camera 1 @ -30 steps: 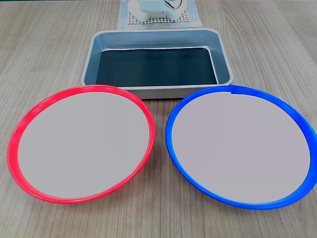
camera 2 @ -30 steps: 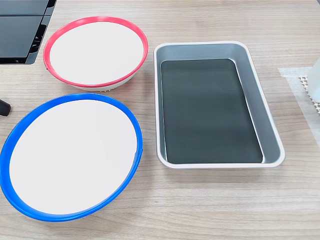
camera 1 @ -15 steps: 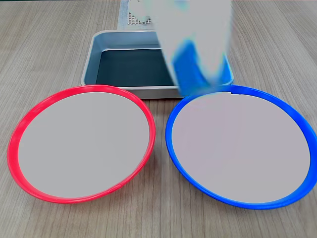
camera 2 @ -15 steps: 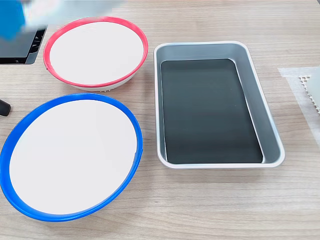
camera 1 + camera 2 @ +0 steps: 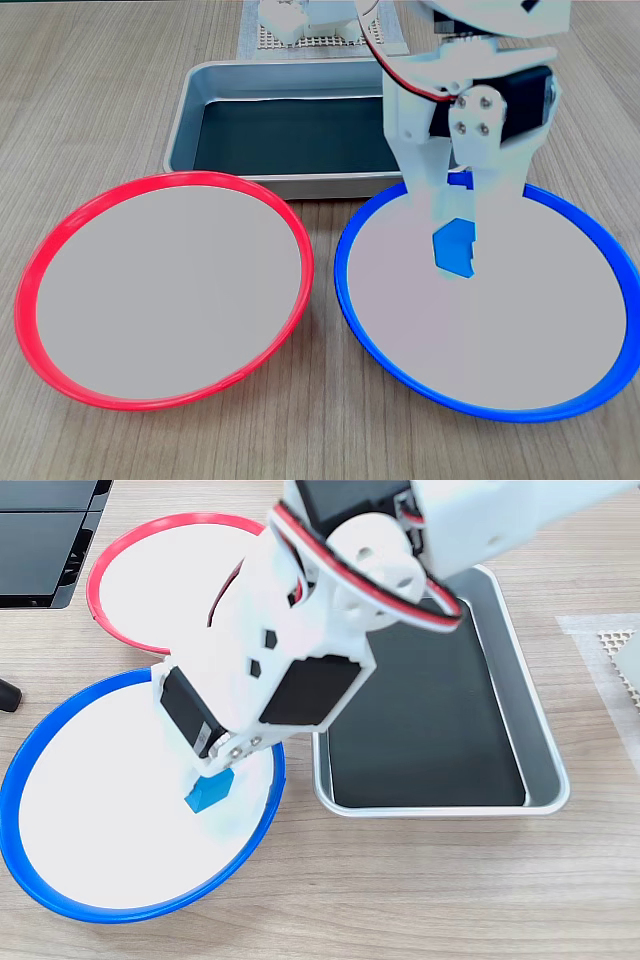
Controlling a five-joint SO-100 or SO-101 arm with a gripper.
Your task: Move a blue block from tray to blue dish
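Small bright blue block (image 5: 454, 247) (plain faces) over blue dish (image 5: 350, 300), gripper (image 5: 456, 232) clamped on it from above

My claw (image 5: 455, 250) hangs inside the blue dish (image 5: 352, 300), its pale floor bare all around me. Behind me the tray (image 5: 300, 185) wall nearly meets the dish rim; the red dish (image 5: 100, 610) sits beside.
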